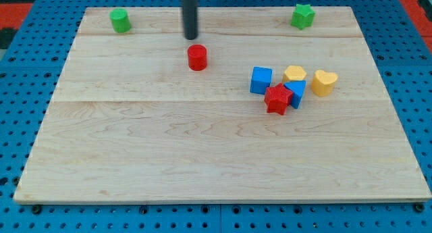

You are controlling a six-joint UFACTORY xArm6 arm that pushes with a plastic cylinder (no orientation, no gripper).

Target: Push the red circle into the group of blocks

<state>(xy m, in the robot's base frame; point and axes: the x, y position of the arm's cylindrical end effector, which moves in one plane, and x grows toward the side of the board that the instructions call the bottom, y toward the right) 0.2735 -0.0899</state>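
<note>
The red circle (197, 57) stands on the wooden board, upper middle. My tip (192, 37) is just above it in the view, slightly to its left, a small gap apart. The group lies to the view's right of the circle: a blue cube (261, 80), a red star (277, 98), a second blue block (295, 93) partly behind the star, a yellow block (294, 74) and a yellow heart (325, 82).
A green block (120, 20) sits near the board's top left corner and a green star (303, 16) near the top right. The wooden board (169, 152) lies on a blue pegboard surface (20, 91).
</note>
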